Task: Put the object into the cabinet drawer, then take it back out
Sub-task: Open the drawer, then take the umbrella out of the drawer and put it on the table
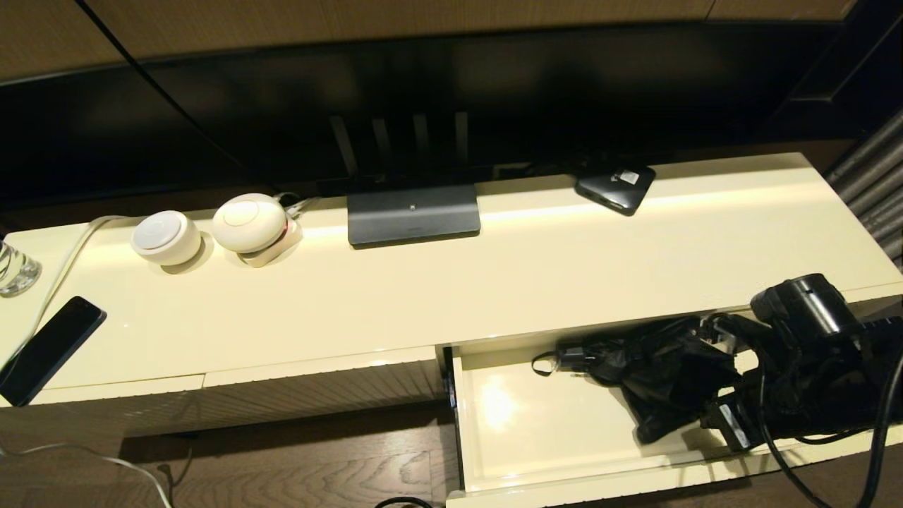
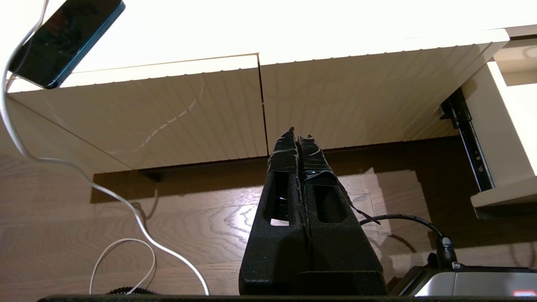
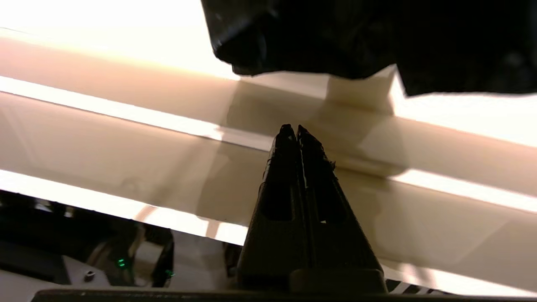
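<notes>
- Nearest you, the right gripper [image 3: 297, 128] has its jaws pressed together with nothing between them; in the right wrist view they sit just short of the drawer's glossy front wall, with the umbrella's black fabric beyond. In the head view you cannot pick out the jaws at all: the right arm's dark bulk blends into the fabric at the drawer's right end.
- The left gripper [image 2: 297, 136] is parked low, out of the head view, jaws closed and empty, facing the ribbed cream front panel [image 2: 168, 113] above the wood floor [image 2: 188, 218].
- The cabinet drawer [image 1: 564, 462] stands pulled open, its right end cut off by the arm and cables.
- The umbrella [image 1: 656, 374] lies inside the drawer, toward its right and rear. Its long axis runs roughly left to right along the drawer; the short handle [image 1: 575, 355] and wrist loop [image 1: 542, 364] point to your left, the rumpled canopy spreads right and forward. You cannot see where its far end stops under the arm.
- Farther back on the desk [image 1: 423, 282]: a dark phone [image 1: 49, 349] at the left edge, a glass [image 1: 15, 268] half cut off, two round white devices [image 1: 204, 233], a grey router, and a small black box [image 1: 615, 185] with a white label.
</notes>
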Available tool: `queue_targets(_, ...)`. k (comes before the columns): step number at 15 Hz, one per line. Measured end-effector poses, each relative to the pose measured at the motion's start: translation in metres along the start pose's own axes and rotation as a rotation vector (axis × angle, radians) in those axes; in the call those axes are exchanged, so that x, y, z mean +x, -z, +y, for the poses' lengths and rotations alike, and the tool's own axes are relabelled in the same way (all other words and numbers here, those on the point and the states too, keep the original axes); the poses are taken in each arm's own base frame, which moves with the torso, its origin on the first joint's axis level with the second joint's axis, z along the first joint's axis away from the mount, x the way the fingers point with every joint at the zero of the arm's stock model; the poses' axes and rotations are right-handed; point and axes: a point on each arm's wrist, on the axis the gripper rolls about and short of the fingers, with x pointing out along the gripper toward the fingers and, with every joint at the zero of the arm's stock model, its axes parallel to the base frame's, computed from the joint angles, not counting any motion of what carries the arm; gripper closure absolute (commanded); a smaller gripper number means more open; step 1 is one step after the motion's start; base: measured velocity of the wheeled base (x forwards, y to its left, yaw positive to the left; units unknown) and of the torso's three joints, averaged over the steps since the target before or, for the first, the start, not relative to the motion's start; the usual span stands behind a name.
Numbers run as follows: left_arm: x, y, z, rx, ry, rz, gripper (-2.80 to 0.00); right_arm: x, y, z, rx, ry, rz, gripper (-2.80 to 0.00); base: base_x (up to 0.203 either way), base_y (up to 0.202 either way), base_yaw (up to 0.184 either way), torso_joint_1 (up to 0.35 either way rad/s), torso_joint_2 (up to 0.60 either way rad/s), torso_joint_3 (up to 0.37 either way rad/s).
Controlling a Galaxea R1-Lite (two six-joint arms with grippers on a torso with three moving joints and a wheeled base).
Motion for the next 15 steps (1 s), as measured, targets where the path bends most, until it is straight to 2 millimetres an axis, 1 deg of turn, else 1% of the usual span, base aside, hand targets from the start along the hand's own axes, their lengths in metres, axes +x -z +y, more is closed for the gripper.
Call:
queue_targets(3, 0.000, 0.000, 0.000, 0.000, -0.001, 0.000, 0.00, -0.006, -0.003, -0.004, -0.073, 0.010, -0.029, 0.00, 0.000, 0.000, 0.000, 0.000, 0.00, 0.000)
queue_targets(6, 0.000, 0.000, 0.000, 0.000, 0.000, 0.000, 0.00, -0.012, -0.005, -0.015, -0.263, 0.038, -0.046, 0.00, 0.000, 0.000, 0.000, 0.000, 0.00, 0.000)
queue_targets(11, 0.000, 0.000, 0.000, 0.000, 0.000, 0.000, 0.00, -0.014, -0.018, -0.030, -0.767, 0.103, -0.045, 0.00, 0.000, 0.000, 0.000, 0.000, 0.00, 0.000)
queue_targets(15, 0.000, 0.000, 0.000, 0.000, -0.001, 0.001, 0.00, -0.007, -0.031, -0.036, -1.073, 0.103, -0.017, 0.00, 0.000, 0.000, 0.000, 0.000, 0.00, 0.000)
